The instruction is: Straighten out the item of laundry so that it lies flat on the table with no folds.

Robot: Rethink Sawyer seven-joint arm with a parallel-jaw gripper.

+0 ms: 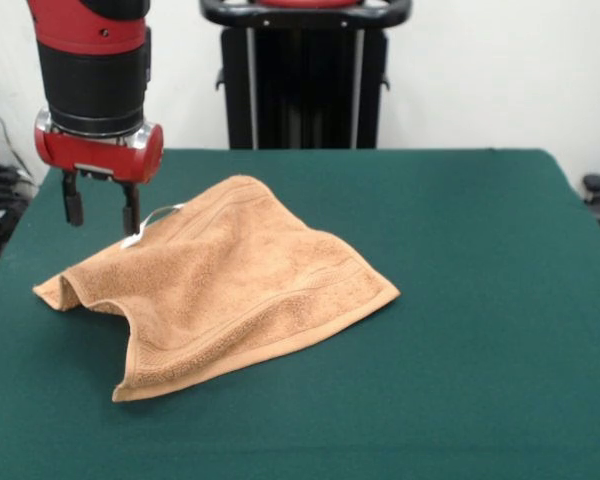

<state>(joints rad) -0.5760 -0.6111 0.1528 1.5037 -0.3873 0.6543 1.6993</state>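
Front view, the only one supplied. The small orange-tan terry towel (230, 285), roughly square with woven band stripes, lay on the large table covered in dark green felt-like cloth (480, 300), left of the table's centre. It was not flat. The edge at the picture's left was curled under into a rolled fold, the nearest edge arched up off the cloth, and the middle stood raised in soft ridges. The corner at the picture's right and the lower corner appeared to rest on the table. A small white loop (152, 222) stood up at the towel's far left corner.

Judgement on progress: the towel was partly spread, yet the left-hand fold and the raised middle remained to be drawn out; the task was well short of done.

The red and black arm's gripper (102, 210) hung over the towel's far left edge, its two dark fingers (73, 205) parted with nothing between them: released, holding nothing. One finger stood just beside the white loop; whether it touched could not be told
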